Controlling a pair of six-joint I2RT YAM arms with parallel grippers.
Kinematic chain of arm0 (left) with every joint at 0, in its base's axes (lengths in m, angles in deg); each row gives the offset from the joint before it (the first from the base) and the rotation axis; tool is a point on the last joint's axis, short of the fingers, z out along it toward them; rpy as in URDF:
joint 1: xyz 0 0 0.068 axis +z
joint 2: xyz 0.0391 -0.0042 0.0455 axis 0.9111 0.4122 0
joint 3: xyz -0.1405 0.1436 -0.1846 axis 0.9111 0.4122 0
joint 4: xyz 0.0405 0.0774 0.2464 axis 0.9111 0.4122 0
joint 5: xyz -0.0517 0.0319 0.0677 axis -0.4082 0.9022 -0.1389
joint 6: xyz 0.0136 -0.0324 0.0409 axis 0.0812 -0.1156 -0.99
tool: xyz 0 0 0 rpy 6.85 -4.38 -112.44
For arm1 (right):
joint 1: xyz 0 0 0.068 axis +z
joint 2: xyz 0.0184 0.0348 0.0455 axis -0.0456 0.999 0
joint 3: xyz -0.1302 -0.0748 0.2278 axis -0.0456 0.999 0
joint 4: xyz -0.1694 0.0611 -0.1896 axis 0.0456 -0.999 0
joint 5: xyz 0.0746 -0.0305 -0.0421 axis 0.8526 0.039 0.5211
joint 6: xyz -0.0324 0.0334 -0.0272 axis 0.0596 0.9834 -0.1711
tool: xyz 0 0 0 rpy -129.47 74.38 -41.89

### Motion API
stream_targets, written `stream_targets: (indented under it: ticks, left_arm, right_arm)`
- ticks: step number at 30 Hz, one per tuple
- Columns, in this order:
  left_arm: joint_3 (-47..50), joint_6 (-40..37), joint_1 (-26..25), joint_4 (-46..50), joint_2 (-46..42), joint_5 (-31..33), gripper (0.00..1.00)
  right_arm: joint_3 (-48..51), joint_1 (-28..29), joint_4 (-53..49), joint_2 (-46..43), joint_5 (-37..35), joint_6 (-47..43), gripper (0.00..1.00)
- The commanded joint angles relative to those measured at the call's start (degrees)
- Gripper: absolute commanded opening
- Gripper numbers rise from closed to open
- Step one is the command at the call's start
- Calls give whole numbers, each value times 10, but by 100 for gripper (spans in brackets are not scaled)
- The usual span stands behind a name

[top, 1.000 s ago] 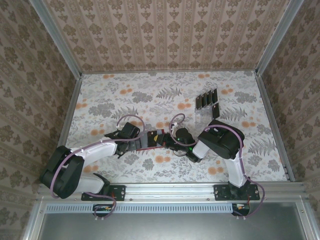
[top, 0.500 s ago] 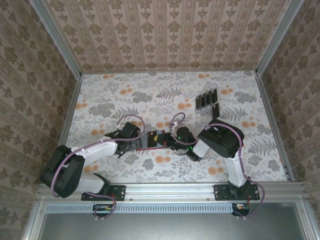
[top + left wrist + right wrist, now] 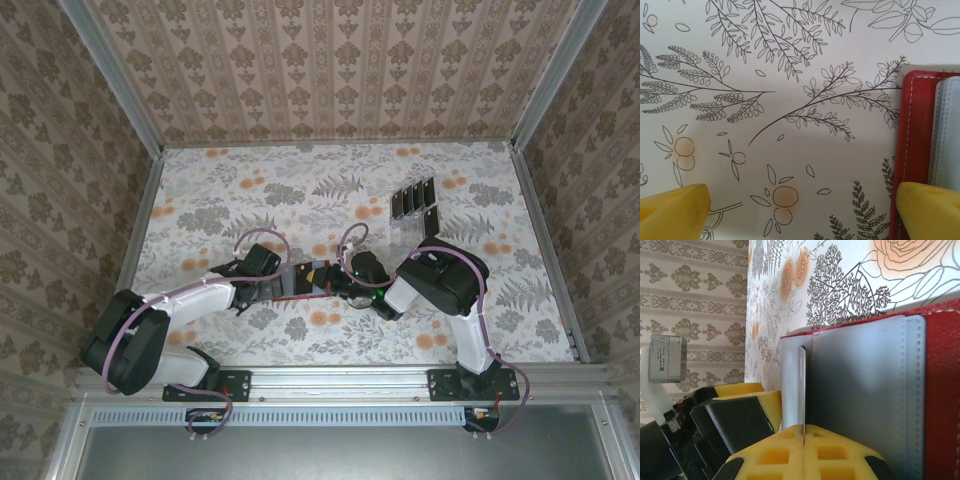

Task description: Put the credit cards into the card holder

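The red card holder [image 3: 300, 290] lies open on the table between the two grippers. In the right wrist view its grey inner pockets [image 3: 865, 390] and red edge [image 3: 940, 390] show. My right gripper [image 3: 804, 430] is shut on one thin credit card [image 3: 802, 385], seen edge-on and upright against the pocket's left edge. My left gripper [image 3: 802, 210] is open wide, low over the table. Its right fingertip [image 3: 930, 210] rests over the card holder's red edge [image 3: 915, 125], and its left fingertip [image 3: 675, 210] is over bare table. Several more black credit cards [image 3: 413, 198] stand at the back right.
The spare cards stand in a clear slotted rack [image 3: 405, 225] on the flower-patterned table [image 3: 250, 190]. Metal rails and patterned walls bound the table on three sides. The two arms meet at the table's near middle, with my left gripper's yellow finger [image 3: 740, 400] close beside the right one.
My right gripper has stayed still with the card, at the card holder. The left arm has stayed where it was.
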Motion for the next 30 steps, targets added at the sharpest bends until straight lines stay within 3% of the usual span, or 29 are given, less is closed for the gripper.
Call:
stream_targets:
  ticks: [1, 10, 12, 15, 22, 30]
  left_arm:
    - [-2, 7, -4, 26, 15, 9, 100]
    - [-3, 7, -5, 25, 16, 9, 100]
    - [-5, 7, -4, 26, 15, 8, 100]
    - [-11, 7, -5, 28, 16, 8, 100]
    - [-29, 2, 1, 35, 2, 8, 100]
    - [-37, -4, 32, 36, -28, -16, 100]
  right_arm:
    - [-6, -2, -71, 31, 1, -11, 0]
    - [-13, -3, -90, 29, 2, -18, 0]
    - [-13, -3, -101, 23, 2, -21, 6]
    - [-17, -4, -138, 2, -1, -33, 23]
    - [-62, -11, -315, -60, 0, -93, 40]
    - [-125, -11, -513, -115, -35, -177, 45]
